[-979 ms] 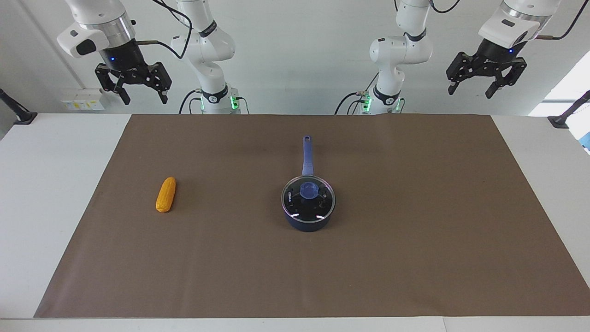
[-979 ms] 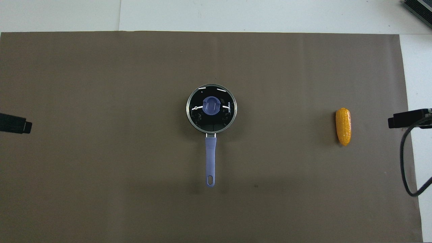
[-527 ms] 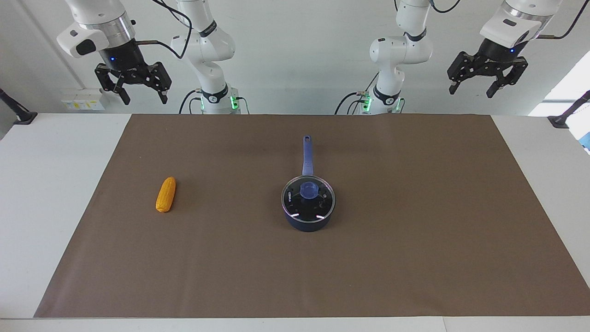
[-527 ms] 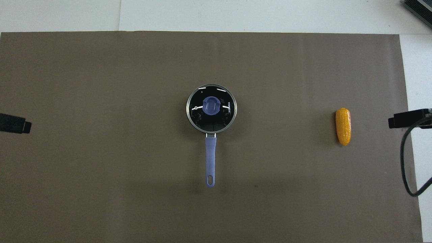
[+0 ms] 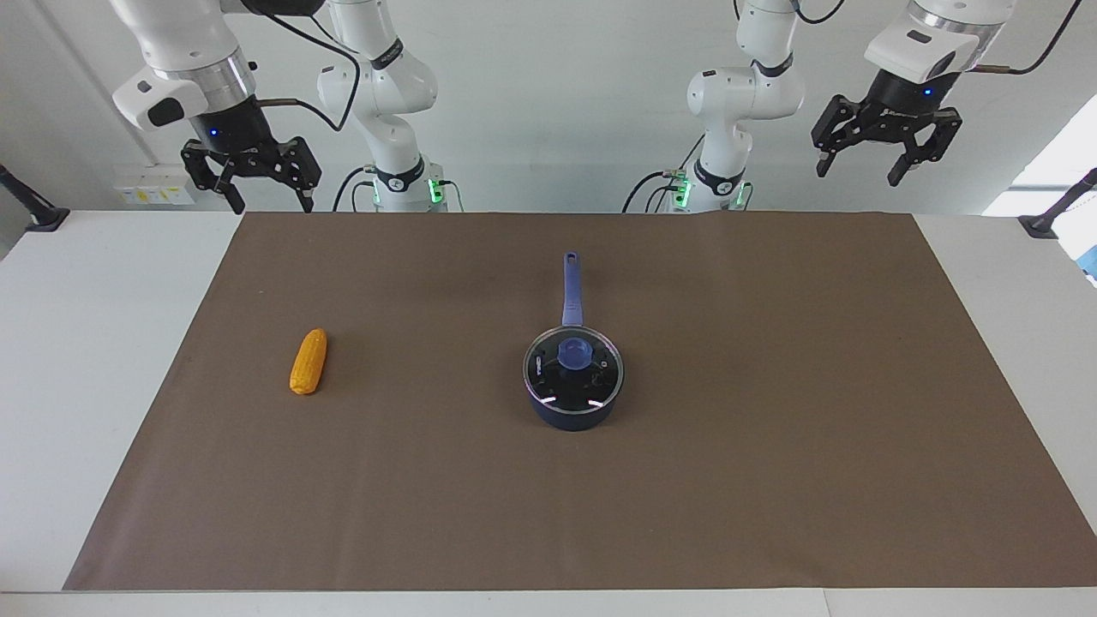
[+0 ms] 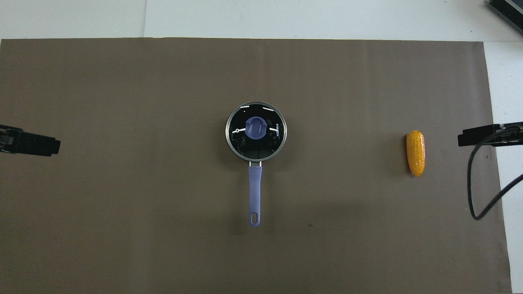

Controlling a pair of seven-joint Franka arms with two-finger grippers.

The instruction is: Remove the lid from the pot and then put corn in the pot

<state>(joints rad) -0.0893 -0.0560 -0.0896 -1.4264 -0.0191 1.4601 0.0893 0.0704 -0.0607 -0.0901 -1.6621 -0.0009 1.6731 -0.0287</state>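
We see a brown paper mat point(image 5: 771, 411) covering the white table point(image 5: 77, 343). At its middle stands the dark navy-blue saucepan point(image 5: 572, 410), handle toward the robots, with the round glass lid point(image 5: 591, 381) on it. The small yellow-orange corn cob point(image 5: 308, 362) lies toward the right arm's end. The left gripper point(image 5: 859, 169) and right gripper point(image 5: 269, 199) hang raised, spread wide, empty.

In the overhead view the left gripper point(image 6: 30, 142) pokes in at nine o'clock and the right gripper point(image 6: 488, 134) at three o'clock, both cut off by the picture's edges (only dark tips show). The lid point(image 5: 573, 368) covers the inside of the pot point(image 5: 572, 413).
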